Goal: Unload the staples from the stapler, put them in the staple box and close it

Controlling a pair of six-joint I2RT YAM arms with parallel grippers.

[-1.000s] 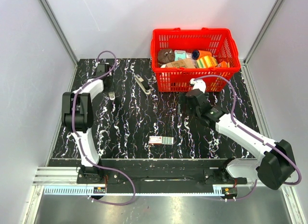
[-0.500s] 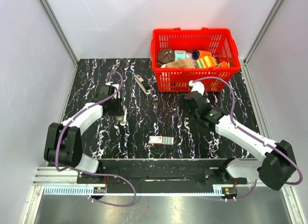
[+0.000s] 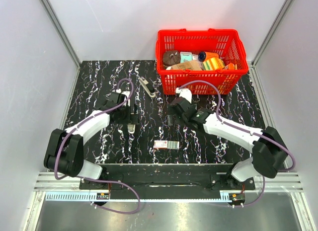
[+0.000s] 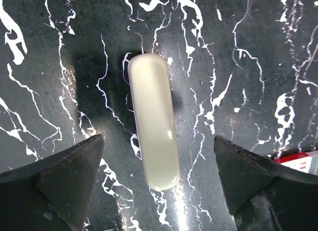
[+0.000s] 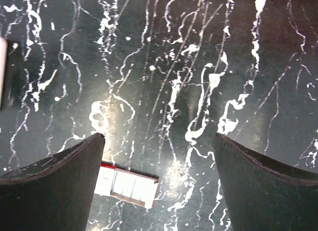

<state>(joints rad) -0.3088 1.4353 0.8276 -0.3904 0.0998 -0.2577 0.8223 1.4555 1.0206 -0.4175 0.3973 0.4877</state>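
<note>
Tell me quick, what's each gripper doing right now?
Left gripper: open, straddling the slim cream-topped stapler, not touching it.
Right gripper: open, empty.

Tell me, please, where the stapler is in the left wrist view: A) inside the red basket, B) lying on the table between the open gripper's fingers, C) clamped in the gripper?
B: the stapler lies on the table, untouched between the spread fingers of the left gripper.

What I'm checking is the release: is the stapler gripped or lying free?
Lying free: the stapler lies flat on the table between the fingers of the open left pincer, touching neither.
</note>
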